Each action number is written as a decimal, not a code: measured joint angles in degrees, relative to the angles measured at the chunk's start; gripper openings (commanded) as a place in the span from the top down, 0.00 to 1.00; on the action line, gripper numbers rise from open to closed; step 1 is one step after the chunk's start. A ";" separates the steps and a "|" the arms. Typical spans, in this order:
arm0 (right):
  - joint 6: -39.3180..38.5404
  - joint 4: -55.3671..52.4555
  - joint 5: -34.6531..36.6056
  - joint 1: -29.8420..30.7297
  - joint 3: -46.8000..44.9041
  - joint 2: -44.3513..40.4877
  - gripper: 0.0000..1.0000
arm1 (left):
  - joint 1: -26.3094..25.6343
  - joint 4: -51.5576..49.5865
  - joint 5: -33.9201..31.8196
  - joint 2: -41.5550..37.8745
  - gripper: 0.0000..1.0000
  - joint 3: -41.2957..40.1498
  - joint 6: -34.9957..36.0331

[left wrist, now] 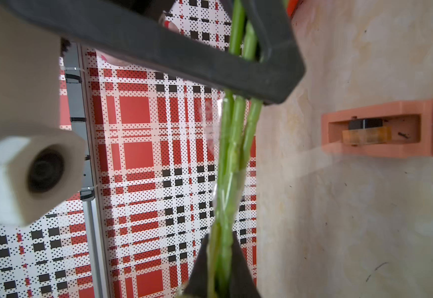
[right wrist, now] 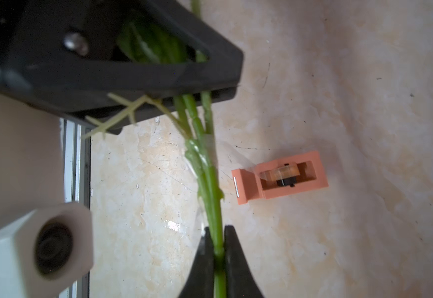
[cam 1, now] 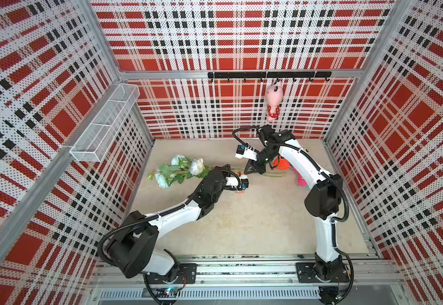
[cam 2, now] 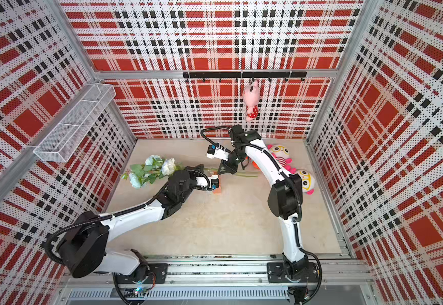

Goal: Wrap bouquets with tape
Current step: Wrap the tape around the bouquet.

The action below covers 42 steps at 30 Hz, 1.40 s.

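left gripper [left wrist: 220,235]: clamped tight on bouquet [cam 1: 182,170], thin smooth green stems
right gripper [right wrist: 217,228]: pinched closed on same stems
tape [right wrist: 279,178]: peach blocky dispenser, glossy clear roll, beside stems between both grips

– What is the desk [cam 1: 254,224] like?
– Pale beige, with little dark marks on it.
– What lies on it?
– A small peach tape block [right wrist: 279,178] lies flat near the middle. A pink striped doll [cam 2: 278,151], a second doll [cam 2: 306,181] and an orange plush [cam 1: 283,165] lie close together by the right wall.
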 measured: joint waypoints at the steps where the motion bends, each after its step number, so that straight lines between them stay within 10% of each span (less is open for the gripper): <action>1: -0.09 1.62 0.44 0.22 -1.38 -0.59 1.00 | 0.37 -0.48 0.63 0.00 1.00 0.00 -0.68; 9: 1.97 17.20 6.69 -0.15 -10.27 -4.28 1.00 | 2.58 -0.04 10.16 -3.87 0.59 -0.02 -9.79; 27: -6.49 61.68 8.31 -1.38 -52.28 -26.95 1.00 | 21.05 3.96 36.89 -17.05 0.32 2.21 -35.87; 42: -24.44 101.85 24.02 5.92 -73.53 -29.18 1.00 | 17.00 -31.69 47.17 -5.18 0.32 23.41 -20.28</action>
